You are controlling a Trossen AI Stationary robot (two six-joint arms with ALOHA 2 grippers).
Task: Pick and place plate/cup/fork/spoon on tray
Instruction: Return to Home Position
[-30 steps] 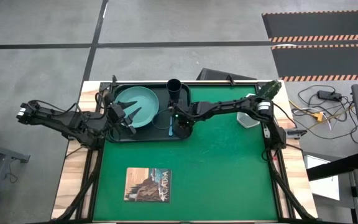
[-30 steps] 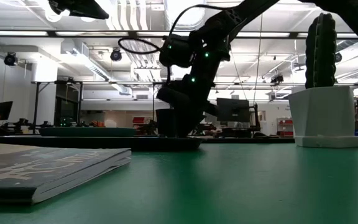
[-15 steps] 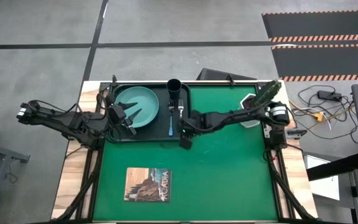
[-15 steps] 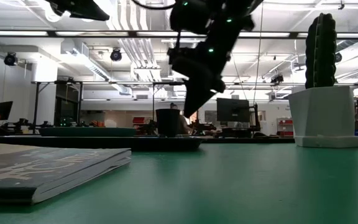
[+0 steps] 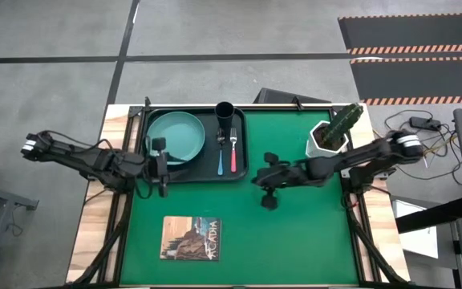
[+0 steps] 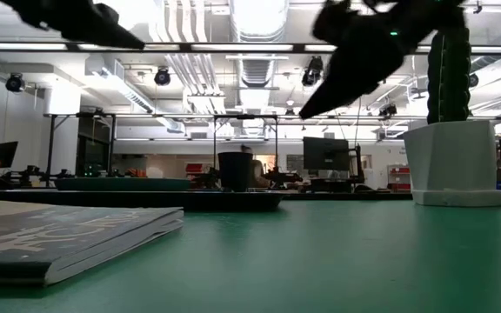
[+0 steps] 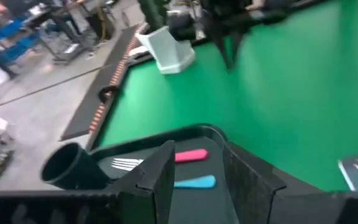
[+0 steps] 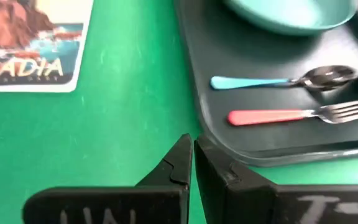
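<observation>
Both arms have pulled off the tray [image 5: 207,173]: right tool [image 5: 263,181], closed and empty, at its 4 o'clock; left tool [image 5: 157,160], open, at 8 o'clock. Plate [image 5: 175,136], cup [image 5: 224,112], spoon [image 5: 220,152] and fork [image 5: 233,150] sit inside; loading looks done.

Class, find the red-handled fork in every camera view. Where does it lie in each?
High view: the fork lies at the right end of the tray, beside the spoon.
Low view: not visible; only the tray's edge shows.
Left wrist view: fork on the tray, beside the spoon.
Right wrist view: fork beside the spoon.
Shared landmark: the tray, in all four.
</observation>
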